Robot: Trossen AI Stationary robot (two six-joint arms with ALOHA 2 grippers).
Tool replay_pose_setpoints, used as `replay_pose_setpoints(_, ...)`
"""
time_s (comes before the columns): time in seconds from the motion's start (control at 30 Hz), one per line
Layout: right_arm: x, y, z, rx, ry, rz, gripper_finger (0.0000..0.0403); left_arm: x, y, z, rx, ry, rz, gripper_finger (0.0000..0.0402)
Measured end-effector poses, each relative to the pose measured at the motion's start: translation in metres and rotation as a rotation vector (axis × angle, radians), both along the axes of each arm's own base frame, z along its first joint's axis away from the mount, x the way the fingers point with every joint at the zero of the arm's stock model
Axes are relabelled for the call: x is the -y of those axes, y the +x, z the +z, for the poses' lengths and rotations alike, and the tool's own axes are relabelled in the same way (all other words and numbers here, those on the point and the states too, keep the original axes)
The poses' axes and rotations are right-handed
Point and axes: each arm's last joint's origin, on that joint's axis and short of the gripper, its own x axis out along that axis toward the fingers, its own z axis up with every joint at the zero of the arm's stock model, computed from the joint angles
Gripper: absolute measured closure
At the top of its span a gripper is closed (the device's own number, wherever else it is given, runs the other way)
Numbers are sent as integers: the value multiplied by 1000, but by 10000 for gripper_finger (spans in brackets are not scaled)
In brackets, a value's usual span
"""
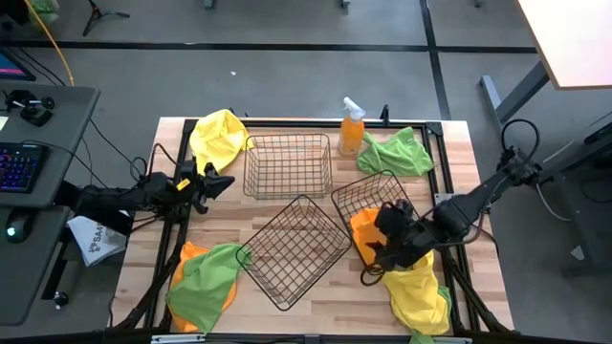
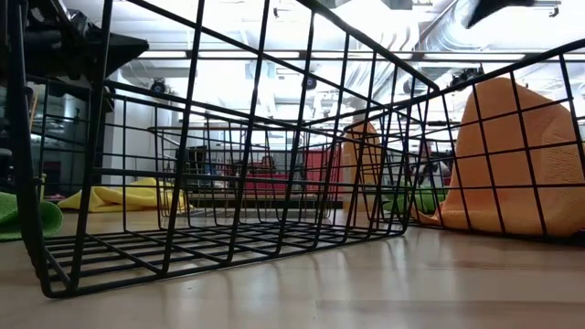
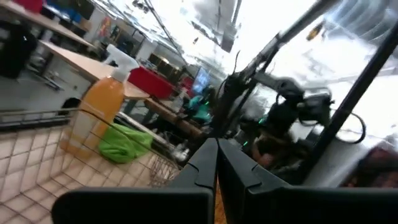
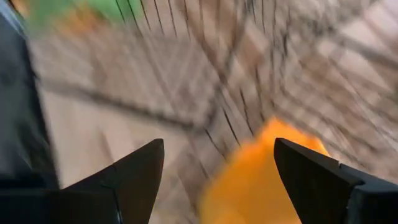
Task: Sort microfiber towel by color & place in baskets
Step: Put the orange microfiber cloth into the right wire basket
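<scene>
Three dark wire baskets stand on the table: one at the far middle, one tilted in the centre, and one at the right with an orange towel in it. My right gripper is open just above that towel, fingers spread on either side without touching it. My left gripper is shut and empty near the left edge, level above the wood. A yellow towel lies far left and a green one far right. An orange and green pair lies near left, another yellow near right.
An orange spray bottle stands at the far edge between the far basket and the green towel. A black frame rail runs around the table. In the low view, the centre basket fills the foreground, with the orange towel behind mesh at the right.
</scene>
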Motion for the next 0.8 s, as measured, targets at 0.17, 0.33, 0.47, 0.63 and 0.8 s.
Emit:
replay_pose_setpoints(0.17, 18, 20, 21, 287, 9, -178, 103, -1, -4, 11, 201, -315, -77, 401)
replay_pose_setpoints(0.33, 39, 42, 41, 514, -85, -297, 103, -2, -6, 19, 324, -444, -78, 401)
replay_pose_setpoints(0.47, 64, 56, 52, 622, -43, -360, 103, 1, -9, 51, 374, -512, -237, 390)
replay_pose_setpoints(0.63, 90, 64, 57, 658, -31, -400, 103, 12, -4, 97, -114, -310, -467, 344)
replay_pose_setpoints(0.8, 112, 66, 57, 642, -73, -422, 103, 20, -5, 100, -770, -150, -671, 283)
